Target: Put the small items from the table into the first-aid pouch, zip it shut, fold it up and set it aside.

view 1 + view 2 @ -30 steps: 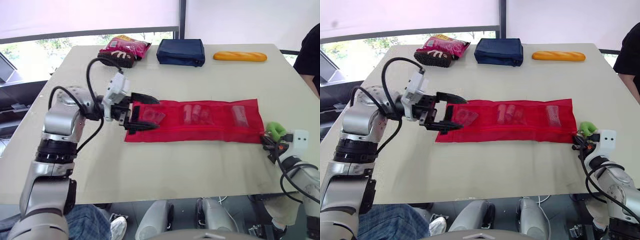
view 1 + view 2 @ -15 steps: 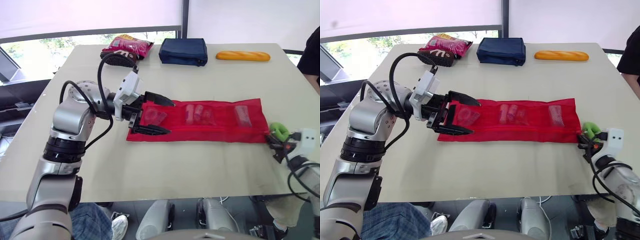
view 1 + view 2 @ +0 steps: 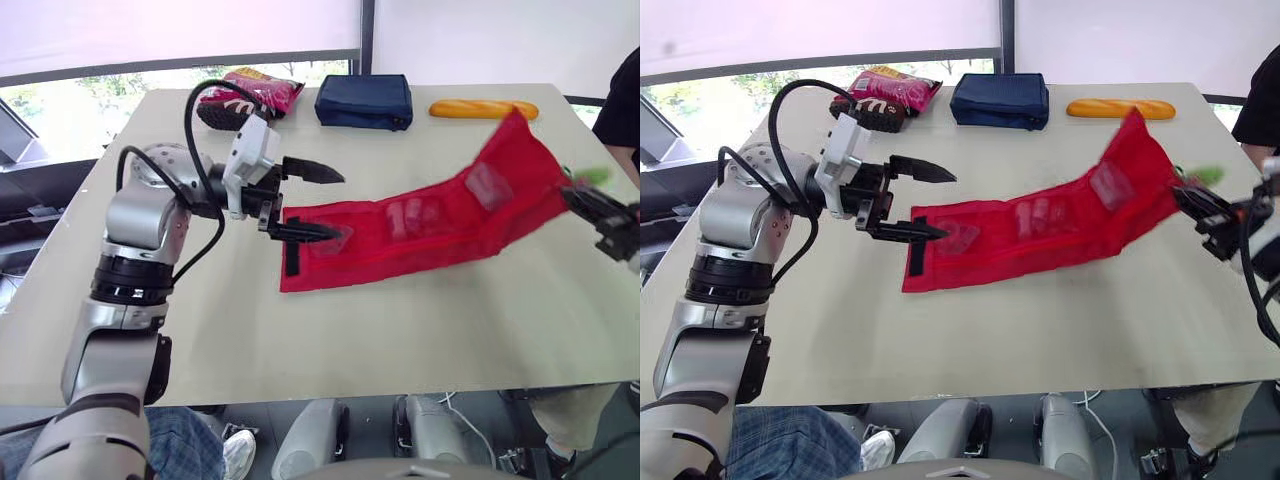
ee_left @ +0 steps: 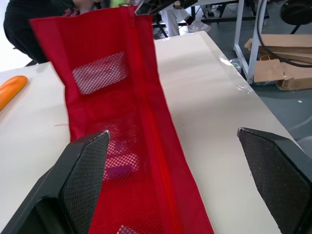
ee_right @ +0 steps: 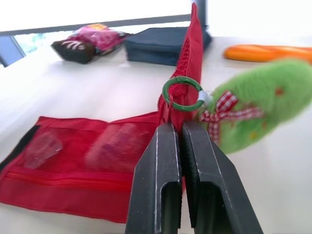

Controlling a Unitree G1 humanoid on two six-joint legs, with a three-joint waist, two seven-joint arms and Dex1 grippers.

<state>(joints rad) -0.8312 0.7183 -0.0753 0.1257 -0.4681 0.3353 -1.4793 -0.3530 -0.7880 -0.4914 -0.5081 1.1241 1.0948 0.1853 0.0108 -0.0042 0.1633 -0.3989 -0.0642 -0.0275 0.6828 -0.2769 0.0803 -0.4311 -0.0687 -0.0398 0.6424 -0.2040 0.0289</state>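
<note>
On the pale beige worktop (image 3: 300, 340), the first-aid pouch (image 3: 420, 225) lies flat at its left end. Its right end is raised off the surface, pinched in the closed right tool (image 5: 181, 127) beside a green charm (image 5: 253, 105). The left tool (image 3: 337, 206) hangs wide open over the flat end. Along the far edge sit a snack bag (image 3: 250, 95), a navy case (image 3: 363, 100) and a bread loaf (image 3: 483, 109). A window (image 3: 150, 75) runs behind, and a person (image 3: 622, 100) in black stands at the right.

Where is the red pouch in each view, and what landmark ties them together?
Left eye view: red pouch slants from centre up to the right edge.
Right eye view: pouch on the same slant.
Left wrist view: pouch stretches away between the open fingers of the left gripper.
Right wrist view: pouch edge pinched in the shut fingers of the right gripper.
Shared landmark: the orange loaf.
</note>
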